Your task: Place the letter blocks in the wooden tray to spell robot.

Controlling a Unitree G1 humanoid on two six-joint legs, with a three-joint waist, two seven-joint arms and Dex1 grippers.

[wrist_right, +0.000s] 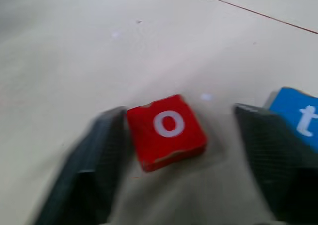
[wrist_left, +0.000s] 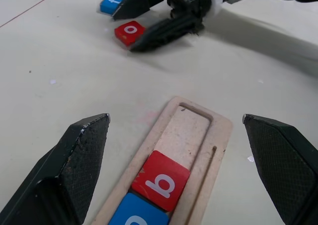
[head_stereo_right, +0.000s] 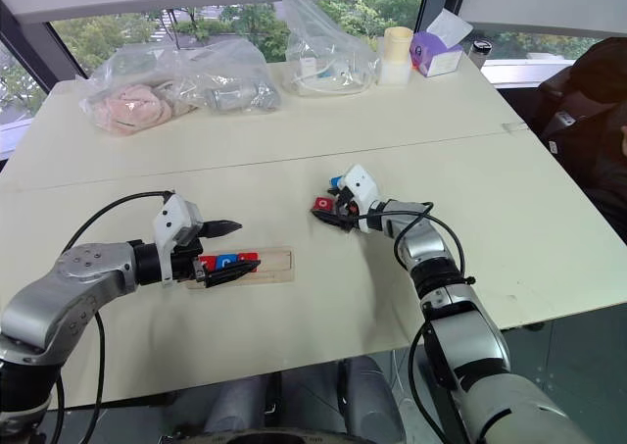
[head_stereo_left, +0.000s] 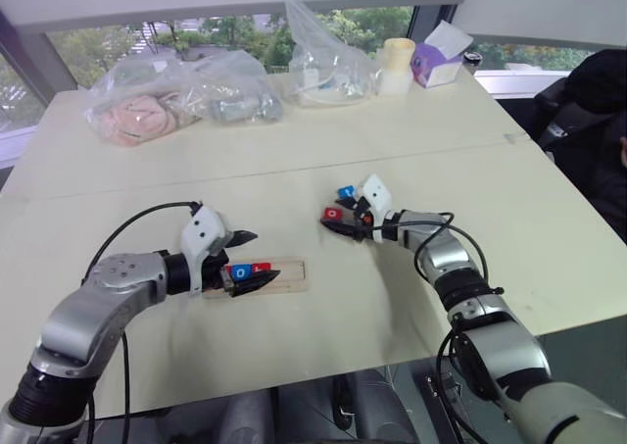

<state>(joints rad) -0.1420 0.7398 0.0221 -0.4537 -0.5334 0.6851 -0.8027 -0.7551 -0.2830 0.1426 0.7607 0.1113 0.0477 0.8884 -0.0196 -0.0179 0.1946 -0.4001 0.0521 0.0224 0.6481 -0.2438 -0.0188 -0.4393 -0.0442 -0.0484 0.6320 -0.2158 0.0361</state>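
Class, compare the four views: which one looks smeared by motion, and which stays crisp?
Right wrist view: the right gripper fingers look smeared, and the red o block is soft. Left wrist view: the red b block and wooden tray are crisp.

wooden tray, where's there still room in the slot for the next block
The wooden tray has its slot bare beyond the red b block, up to the far end. The near end is crowded with blocks, and the open left gripper hovers over it.

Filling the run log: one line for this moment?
tray: r, o, b in | right claw: open around red o | blue t: on table | left claw: open
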